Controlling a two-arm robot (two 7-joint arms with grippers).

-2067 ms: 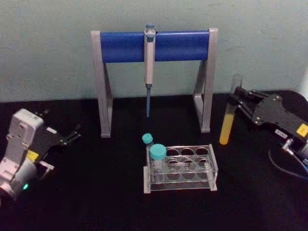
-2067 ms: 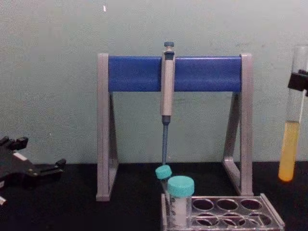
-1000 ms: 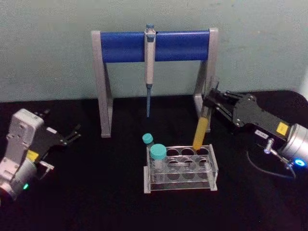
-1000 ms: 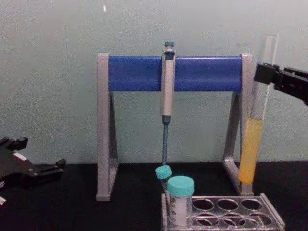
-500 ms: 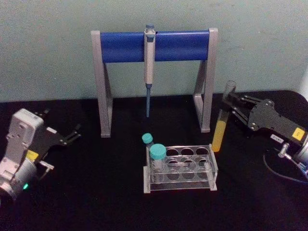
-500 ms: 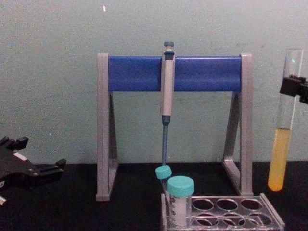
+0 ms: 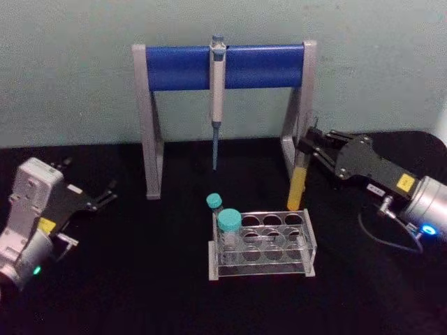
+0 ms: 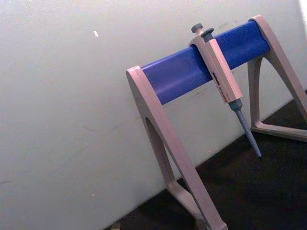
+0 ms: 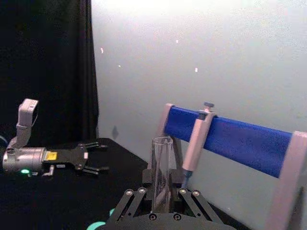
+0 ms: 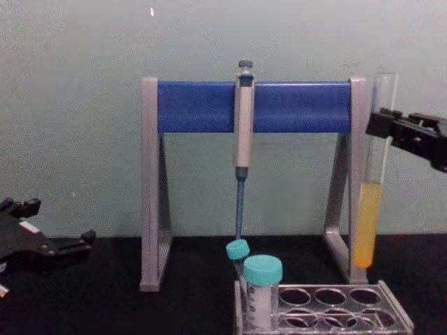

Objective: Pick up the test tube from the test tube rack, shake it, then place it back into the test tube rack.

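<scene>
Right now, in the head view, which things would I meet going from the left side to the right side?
The left pincer → pipette → test tube, held by the right pincer.

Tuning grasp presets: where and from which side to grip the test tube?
Grip the test tube on its clear upper part, above the yellow liquid, from the side, as the right gripper does. It is long, thin, near upright, so a high hold leaves the bottom free to enter the test tube rack. Left gripper: parked, far left.
</scene>
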